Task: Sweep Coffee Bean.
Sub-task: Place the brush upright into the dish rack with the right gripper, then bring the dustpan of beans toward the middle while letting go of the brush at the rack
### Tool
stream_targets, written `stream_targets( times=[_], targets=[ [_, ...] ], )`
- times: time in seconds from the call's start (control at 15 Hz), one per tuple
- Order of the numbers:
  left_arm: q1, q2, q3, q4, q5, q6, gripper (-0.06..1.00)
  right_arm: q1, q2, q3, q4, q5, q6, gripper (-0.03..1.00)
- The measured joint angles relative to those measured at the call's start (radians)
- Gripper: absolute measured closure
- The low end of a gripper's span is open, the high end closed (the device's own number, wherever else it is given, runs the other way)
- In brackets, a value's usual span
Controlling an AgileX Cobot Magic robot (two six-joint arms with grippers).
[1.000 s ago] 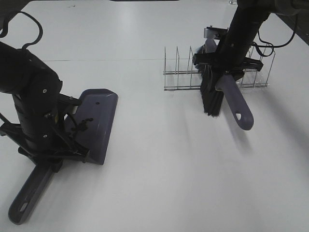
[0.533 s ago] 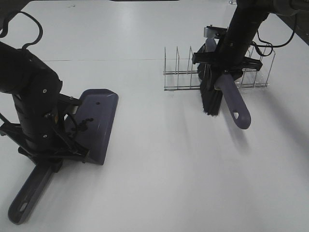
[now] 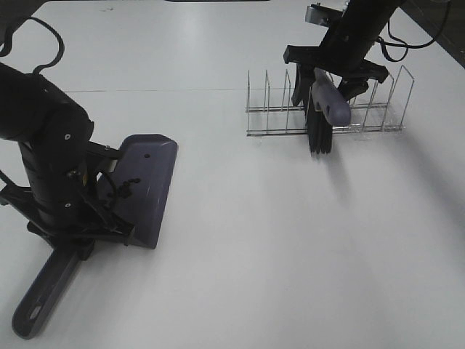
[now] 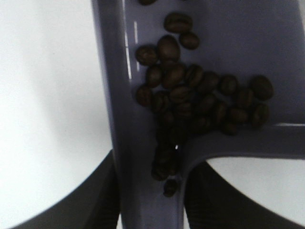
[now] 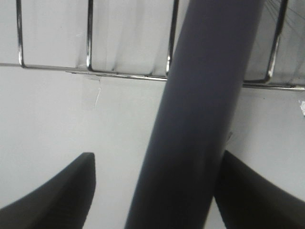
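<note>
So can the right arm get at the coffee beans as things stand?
Probably not directly. The right gripper is at the wire rack with the brush between its fingers, and the coffee beans lie in the dustpan across the table.

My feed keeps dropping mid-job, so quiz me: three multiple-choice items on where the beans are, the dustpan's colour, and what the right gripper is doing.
1. Where are the coffee beans?
A. scattered on the table
B. piled in the dustpan
C. in the wire rack

2. What colour is the dustpan?
A. purple-grey
B. bright red
C. white

3. How does the right gripper stand?
A. far from the brush
B. clamped on the wire rack
C. open, fingers either side of the brush handle

Answers:
1 B, the left wrist view shows them heaped against the pan's wall.
2 A, seen from overhead.
3 C, gaps show beside the brush, which rests in the wire rack.
</note>
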Motion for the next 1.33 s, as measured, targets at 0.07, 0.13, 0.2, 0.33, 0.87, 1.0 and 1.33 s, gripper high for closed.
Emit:
stream_targets(
  times=[0.07, 0.13, 0.2, 0.33, 0.87, 1.0, 1.33],
  targets=[
    [0.000, 0.000, 0.000, -0.001, 0.001, 0.000, 0.60, 0.000, 0.000, 0.000, -0.006, 0.000, -0.001, 0.36],
    [0.000, 0.000, 0.000, -0.001, 0.001, 0.000, 0.60, 0.000, 0.000, 0.000, -0.011, 0.000, -0.002, 0.36],
    [0.000, 0.000, 0.000, -0.003, 0.001, 0.000, 0.60, 0.000, 0.000, 0.000, -0.018, -0.001, -0.002, 0.36],
    [0.000, 0.000, 0.000, -0.007, 0.002, 0.000, 0.60, 0.000, 0.003, 0.000, -0.027, -0.001, -0.002, 0.36],
    [0.000, 0.000, 0.000, -0.014, 0.004, 0.000, 0.60, 0.000, -0.001, 0.000, -0.128, -0.002, 0.008, 0.23],
    [0.000, 0.000, 0.000, -0.016, 0.005, 0.000, 0.60, 0.000, -0.027, 0.000, -0.130, -0.002, 0.008, 0.23],
    [0.000, 0.000, 0.000, -0.033, 0.010, -0.001, 0.60, 0.000, -0.172, 0.009, -0.106, -0.010, 0.009, 0.23]
  ],
)
